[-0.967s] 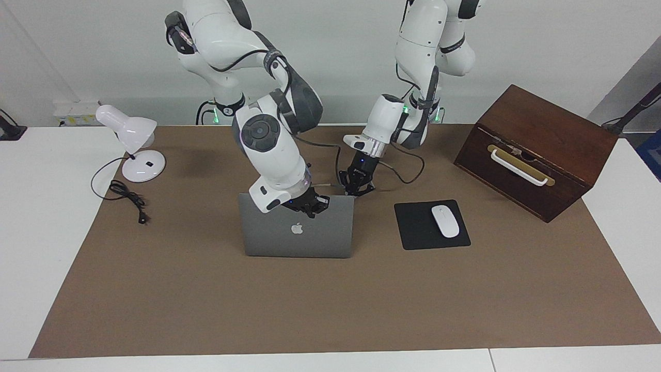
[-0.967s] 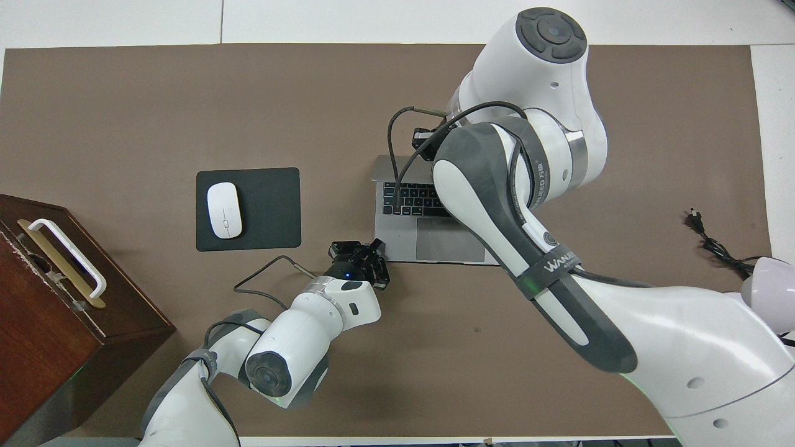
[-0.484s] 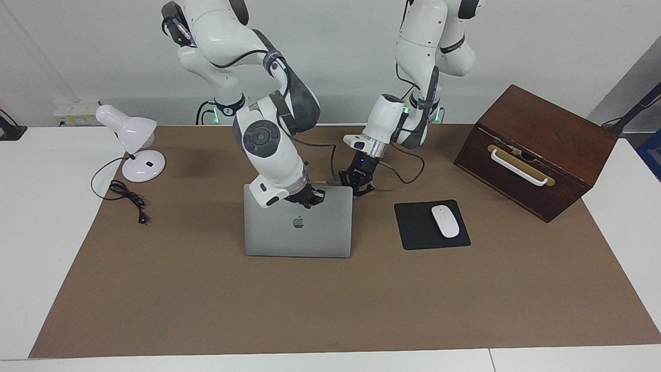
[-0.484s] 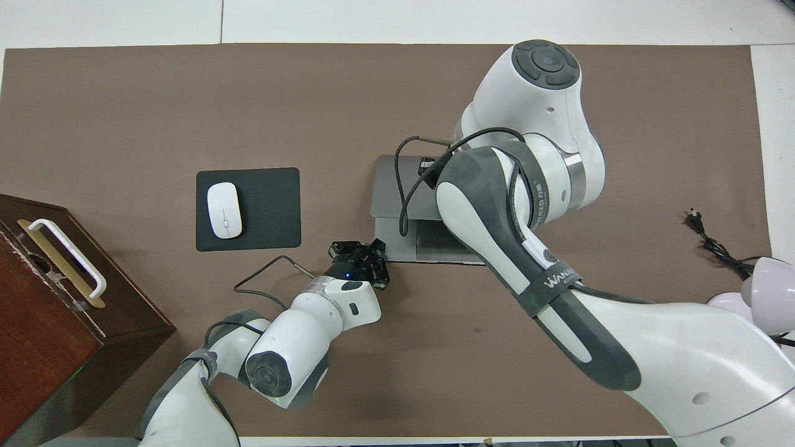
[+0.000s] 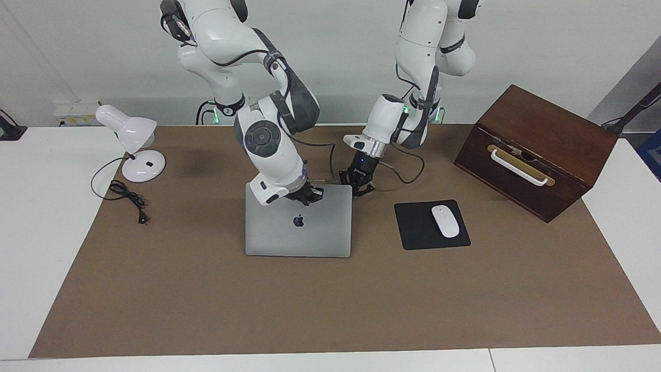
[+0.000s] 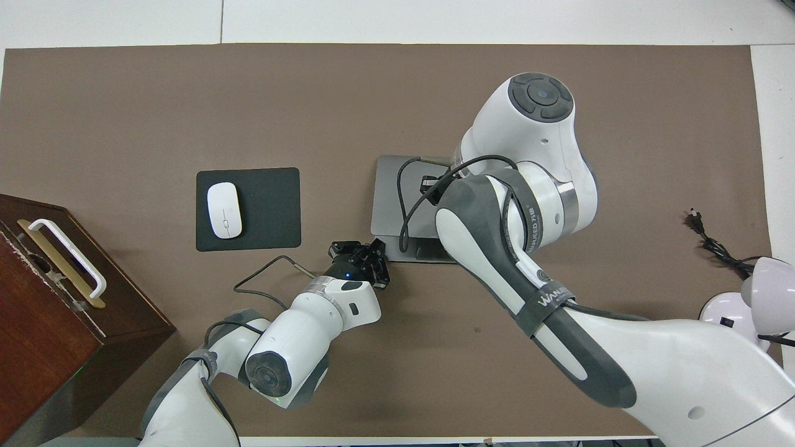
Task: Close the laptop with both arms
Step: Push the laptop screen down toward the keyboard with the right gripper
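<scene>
The silver-grey laptop (image 5: 298,235) (image 6: 388,186) lies mid-mat with its lid, apple logo up, tilted about half shut over the base. In the overhead view a strip of the base with the trackpad still shows at the edge nearest the robots. My right gripper (image 5: 310,196) (image 6: 428,184) is shut, its tips on the lid's top edge, and its own arm partly hides it from above. My left gripper (image 5: 356,186) (image 6: 366,251) is shut at the base's corner nearest the robots, toward the left arm's end.
A black mouse pad (image 5: 413,235) (image 6: 267,205) with a white mouse (image 5: 445,221) (image 6: 224,210) lies beside the laptop. A brown wooden box (image 5: 537,139) (image 6: 56,323) stands at the left arm's end. A white desk lamp (image 5: 131,132) and its cable (image 5: 126,194) sit at the right arm's end.
The right gripper has pushed the lid down toward the robots, from near upright to about half shut, covering the keyboard. The left gripper has stayed at the base's corner.
</scene>
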